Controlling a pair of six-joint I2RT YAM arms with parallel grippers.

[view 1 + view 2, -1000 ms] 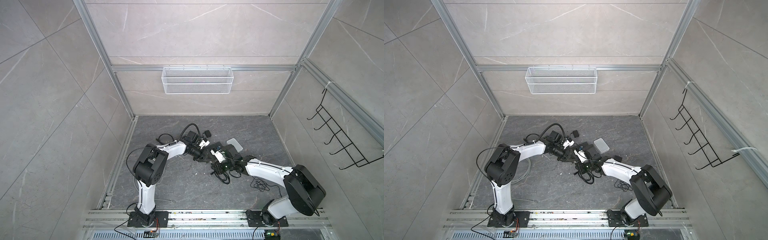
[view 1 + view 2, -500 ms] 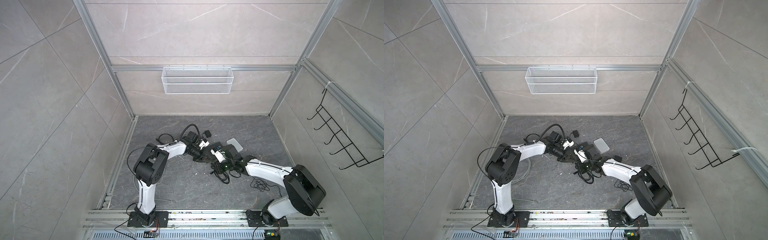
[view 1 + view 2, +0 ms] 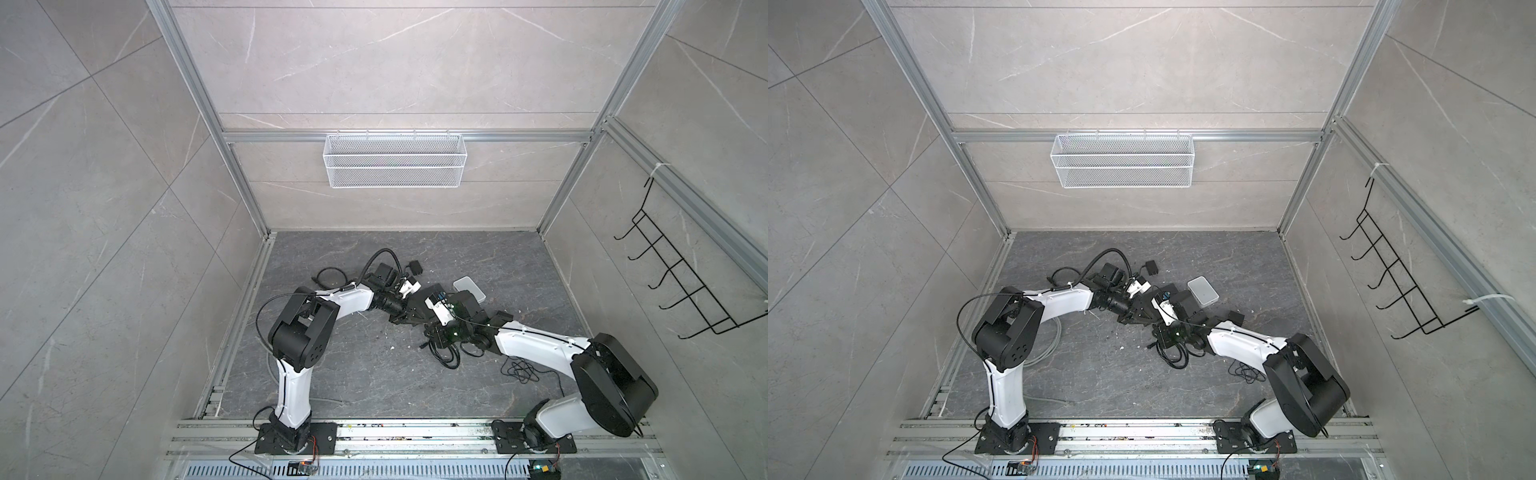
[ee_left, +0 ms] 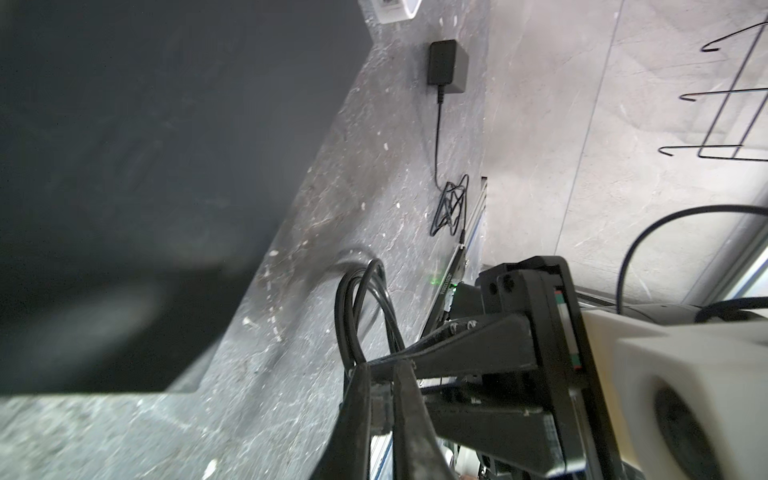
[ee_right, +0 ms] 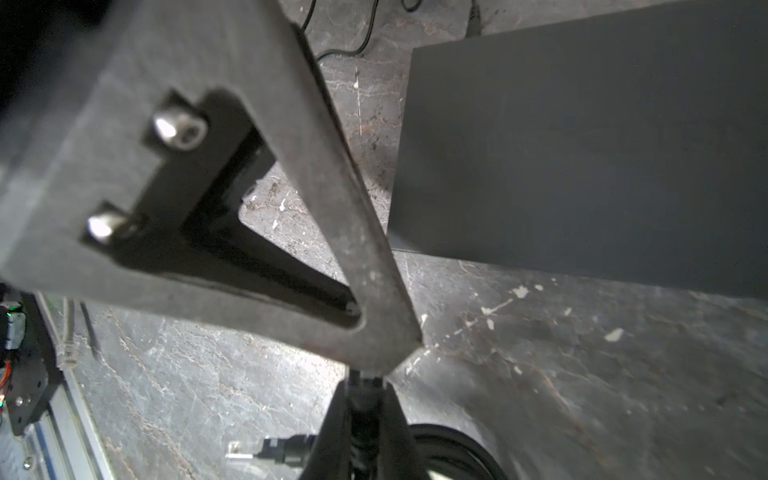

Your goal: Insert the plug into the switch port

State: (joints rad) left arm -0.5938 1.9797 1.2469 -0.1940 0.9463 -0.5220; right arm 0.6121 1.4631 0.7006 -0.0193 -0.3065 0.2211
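Note:
At the middle of the floor my two grippers meet tip to tip in both top views, left gripper (image 3: 409, 319) (image 3: 1136, 318) against right gripper (image 3: 424, 328) (image 3: 1154, 326). In the left wrist view the left gripper (image 4: 380, 370) is shut on a small dark plug (image 4: 380, 409). In the right wrist view the right gripper (image 5: 365, 386) clasps the same plug's black boot (image 5: 365, 411); its thick black cable (image 4: 361, 303) coils on the floor. A flat black box (image 5: 582, 145) lies beside them, with a white box (image 3: 468, 288) showing a socket behind it. Which box is the switch I cannot tell.
A black power adapter (image 4: 448, 68) with a tangled thin lead (image 4: 451, 208) lies near the right wall. A barrel plug (image 5: 270, 451) and a clear network plug (image 5: 66, 353) lie on the floor. A wire basket (image 3: 394, 160) hangs on the back wall, a hook rack (image 3: 681, 282) on the right wall.
The left gripper's jaws have drawn together on the plug. Both arms stay almost where they were.

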